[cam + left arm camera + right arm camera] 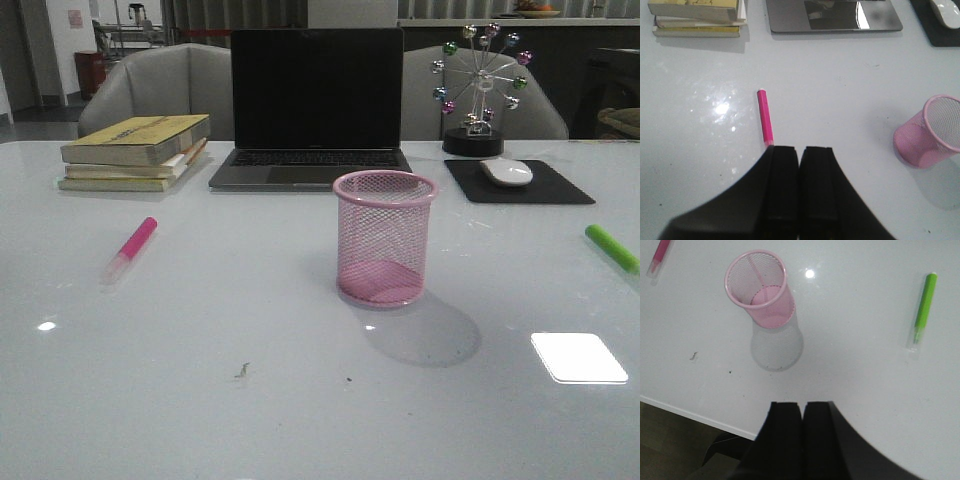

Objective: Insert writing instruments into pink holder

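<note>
The pink holder (385, 238) stands upright and empty in the middle of the table, also seen in the left wrist view (932, 132) and the right wrist view (762, 289). The magenta marker (131, 246) lies flat to its left, its pale cap toward the front. In the left wrist view this marker (765, 117) runs under my left gripper (799, 148), which is shut and empty above it. The green marker (611, 246) lies at the table's right edge; in the right wrist view it (923, 308) is far from my right gripper (802, 403), which is shut and empty.
A stack of books (138, 152) sits back left, an open laptop (315, 110) behind the holder, a mouse (506, 171) on a black pad (520, 184) and a ferris-wheel ornament (479, 88) back right. The table's front edge (685, 412) shows beside the right gripper.
</note>
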